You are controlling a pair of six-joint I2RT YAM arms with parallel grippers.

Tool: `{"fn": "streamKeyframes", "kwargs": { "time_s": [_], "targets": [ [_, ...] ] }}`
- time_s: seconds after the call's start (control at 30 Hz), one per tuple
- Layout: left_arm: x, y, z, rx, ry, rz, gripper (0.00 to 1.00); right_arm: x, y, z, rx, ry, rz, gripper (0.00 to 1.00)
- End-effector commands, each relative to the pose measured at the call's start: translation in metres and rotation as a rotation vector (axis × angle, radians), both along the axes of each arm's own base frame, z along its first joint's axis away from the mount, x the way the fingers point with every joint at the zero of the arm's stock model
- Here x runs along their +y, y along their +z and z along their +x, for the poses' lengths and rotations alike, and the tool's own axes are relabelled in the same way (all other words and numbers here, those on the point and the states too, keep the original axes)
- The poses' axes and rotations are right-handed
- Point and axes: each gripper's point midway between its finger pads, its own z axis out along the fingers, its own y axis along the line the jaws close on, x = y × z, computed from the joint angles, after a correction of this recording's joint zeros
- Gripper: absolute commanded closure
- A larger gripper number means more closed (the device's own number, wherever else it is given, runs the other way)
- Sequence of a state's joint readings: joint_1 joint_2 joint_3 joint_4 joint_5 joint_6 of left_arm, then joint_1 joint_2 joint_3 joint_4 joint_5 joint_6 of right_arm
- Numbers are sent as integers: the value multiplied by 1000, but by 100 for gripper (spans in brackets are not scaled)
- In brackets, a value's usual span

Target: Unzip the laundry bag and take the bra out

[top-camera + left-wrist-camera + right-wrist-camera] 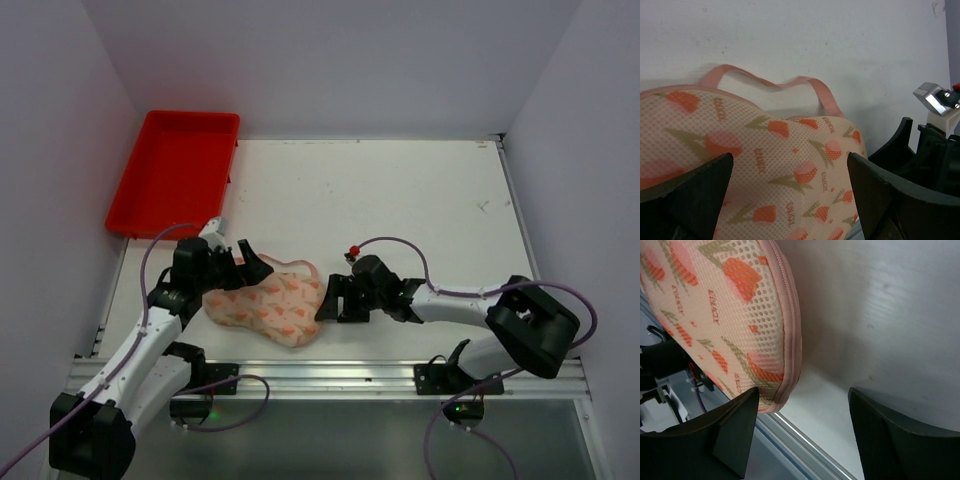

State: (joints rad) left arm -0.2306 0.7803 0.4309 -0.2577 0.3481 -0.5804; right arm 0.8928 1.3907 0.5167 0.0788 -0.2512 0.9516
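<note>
The laundry bag [268, 306] lies flat near the table's front edge, cream-pink mesh with an orange flower print and pink trim. In the left wrist view its printed mesh [785, 165] fills the space between my fingers, and a pink loop handle [775, 84] rises behind it. My left gripper [243, 262] stands open over the bag's back left part, with nothing pinched. My right gripper [328, 300] is open at the bag's right end. In its wrist view the bag's zipped pink seam [791, 325] lies beside the left finger [735, 432], apart from the right one. The bra is hidden.
A red plastic tray [175, 185] sits at the back left corner. The metal rail of the table's front edge [330, 375] runs right below the bag and shows in the right wrist view [805, 450]. White walls close in the table on three sides.
</note>
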Motion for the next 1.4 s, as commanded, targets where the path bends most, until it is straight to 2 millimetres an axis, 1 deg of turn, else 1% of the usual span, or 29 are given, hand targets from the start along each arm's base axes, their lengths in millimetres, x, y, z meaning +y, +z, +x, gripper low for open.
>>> {"fn": "streamKeyframes", "kwargs": {
  "time_s": [0.0, 0.03, 0.07, 0.13, 0.17, 0.2, 0.27, 0.3, 0.37, 0.43, 0.47, 0.53, 0.57, 0.63, 0.73, 0.77, 0.8, 0.83, 0.87, 0.97, 1.03, 1.07, 1.1, 1.13, 1.17, 1.2, 1.23, 1.27, 1.37],
  "targets": [
    [-14, 2, 13, -19, -15, -77, 0, 42, 41, 28, -87, -4, 164, 27],
    [-15, 0, 17, -16, -11, -85, 0, 45, 38, 30, -82, -3, 159, 28],
    [-16, -6, 23, -8, -8, -83, 0, 47, 37, 31, -81, -1, 161, 34],
    [-19, -4, 36, -27, -5, -90, 0, 53, 38, 34, -84, 3, 184, 42],
    [-23, 0, 43, -44, -12, -105, 0, 53, 32, 35, -71, 0, 181, 48],
    [-27, -3, 50, -23, -20, -109, 0, 56, 36, 39, -83, 0, 202, 61],
    [-33, -8, 61, -2, -37, -115, 0, 54, 30, 44, -73, -19, 199, 76],
    [-35, 0, 70, -21, -41, -118, 0, 54, 31, 47, -80, -24, 209, 89],
    [-39, 0, 79, -19, -50, -113, 0, 48, 30, 55, -90, -54, 208, 100],
    [-42, 17, 91, -53, -54, -120, 0, 39, 26, 59, -99, -95, 198, 100],
    [-42, 30, 97, -80, -48, -124, 0, 33, 34, 69, -137, -137, 212, 100],
    [-42, 43, 100, -96, -34, -128, 0, 18, 31, 77, -148, -193, 203, 100],
    [-41, 56, 98, -118, -29, -134, 0, 13, 32, 80, -161, -206, 202, 100],
    [-38, 64, 91, -131, -13, -139, 0, 3, 38, 85, -190, -219, 203, 100],
    [-30, 63, 65, -111, 33, -160, 0, -10, 43, 91, -227, -248, 192, 100],
    [-30, 77, 52, -152, 32, -197, 0, -12, 43, 91, -228, -248, 186, 100],
    [-28, 53, 36, -103, 47, -209, 0, -11, 44, 90, -229, -243, 188, 100],
    [-29, 51, 26, -73, 79, -266, 0, -12, 42, 89, -218, -247, 191, 100],
    [-27, 41, 10, -74, 94, -294, 0, -11, 44, 88, -220, -247, 206, 100],
    [-24, 28, -8, -64, 143, -365, 0, -14, 36, 87, -212, -262, 204, 100],
    [-20, 21, -8, -58, 180, -377, 0, -13, 35, 86, -209, -251, 204, 100],
    [-19, 10, -10, -36, 191, -369, 0, -11, 35, 84, -201, -240, 211, 100],
    [-19, 6, -10, -27, 196, -368, 0, -10, 36, 84, -202, -236, 213, 100],
    [-22, 10, -7, -45, 187, -389, 0, -10, 37, 84, -202, -236, 216, 100],
    [-23, -1, -8, -13, 186, -385, 0, -10, 37, 84, -205, -236, 216, 100],
    [-26, -4, -7, -1, 180, -389, 0, -11, 37, 83, -206, -237, 215, 100],
    [-32, 1, -6, -10, 151, -416, 0, -12, 38, 84, -205, -242, 217, 100],
    [-35, -9, -7, 29, 145, -406, 0, -11, 42, 84, -213, -239, 232, 100],
    [-48, -22, -12, 79, 105, -393, 0, -11, 42, 83, -213, -243, 235, 100]
  ]
}}
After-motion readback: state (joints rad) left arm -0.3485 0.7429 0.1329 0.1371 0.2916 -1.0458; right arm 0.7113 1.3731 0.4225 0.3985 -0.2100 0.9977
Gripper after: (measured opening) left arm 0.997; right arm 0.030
